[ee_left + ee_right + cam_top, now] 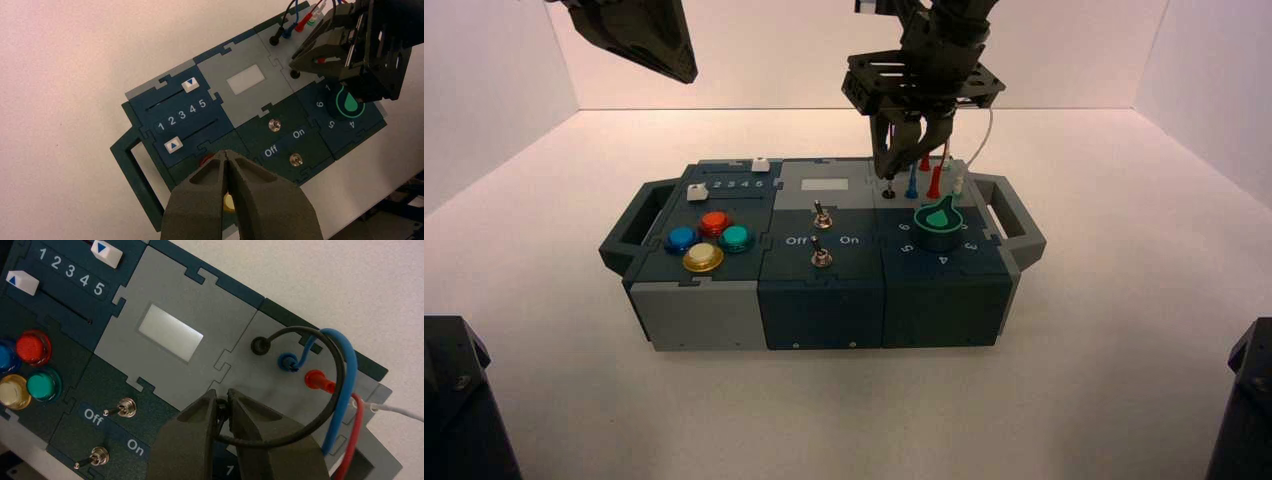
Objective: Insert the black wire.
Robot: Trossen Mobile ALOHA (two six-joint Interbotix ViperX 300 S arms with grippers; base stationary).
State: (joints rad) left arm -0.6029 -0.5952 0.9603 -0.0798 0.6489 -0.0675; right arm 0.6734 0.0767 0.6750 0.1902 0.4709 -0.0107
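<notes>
The black wire (332,345) is a thin dark cable. One end sits in a black socket (258,345) on the grey panel, and the cable loops round to my right gripper (223,400). That gripper is shut on the wire's other black plug, held upright just above the grey panel beside the knob section. In the high view the right gripper (893,172) reaches down at the box's back right, with the black plug (888,190) below its fingers. Whether the pin is in a hole is hidden. My left gripper (227,156) hangs shut high above the box's left half.
A blue plug (287,361) and a red plug (316,379) stand in the panel close to the held plug, their cables arching past it. A white wire (400,410) runs off the box's edge. The green knob (940,222), two toggle switches (125,407) and coloured buttons (709,240) lie nearby.
</notes>
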